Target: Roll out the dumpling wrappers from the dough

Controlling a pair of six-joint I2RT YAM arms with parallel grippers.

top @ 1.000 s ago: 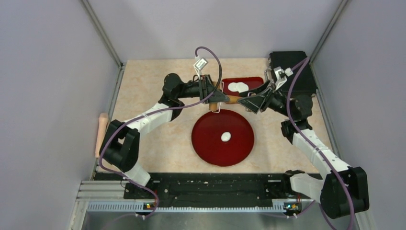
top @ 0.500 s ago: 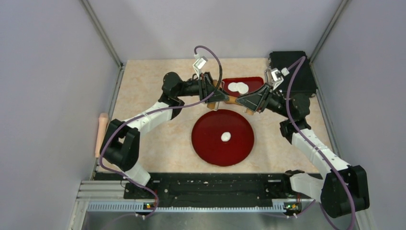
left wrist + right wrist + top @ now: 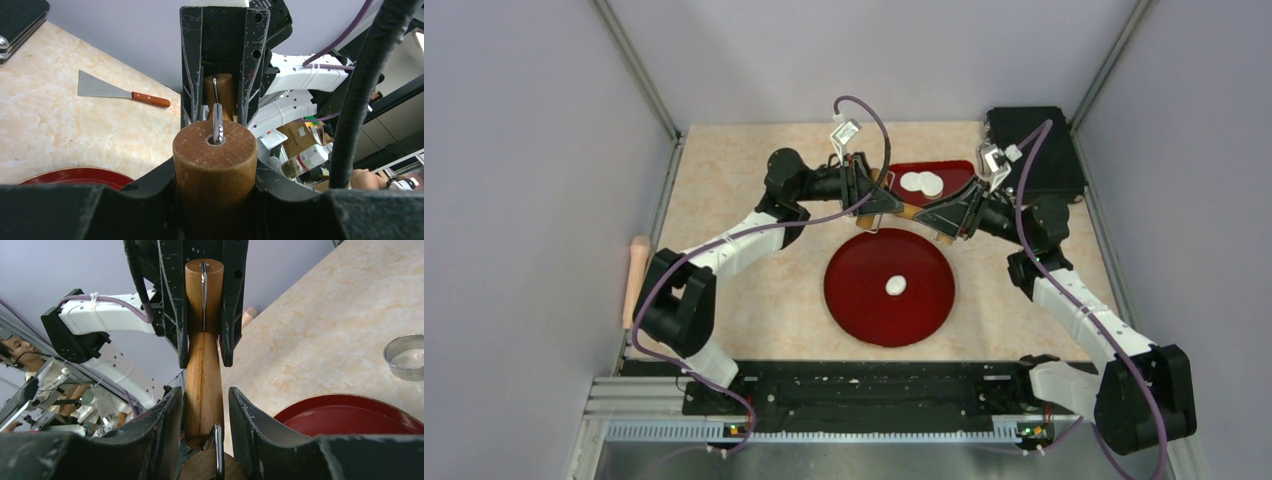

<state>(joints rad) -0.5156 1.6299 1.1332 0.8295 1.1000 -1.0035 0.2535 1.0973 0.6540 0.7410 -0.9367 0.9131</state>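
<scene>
A scraper and metal ring lie on the table.

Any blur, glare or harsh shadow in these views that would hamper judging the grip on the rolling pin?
Top external: evenly lit, sharp, soft shadows, but the rolling pin is small between the arms. Left wrist: wood grain crisp; the left pincer is dark and soft-edged in the foreground. Right wrist: handle sharp, the right pincer dark too; the metal ring is cropped by the edge.

White dough; red plate; beige marbled table; brown rolling pin.
</scene>
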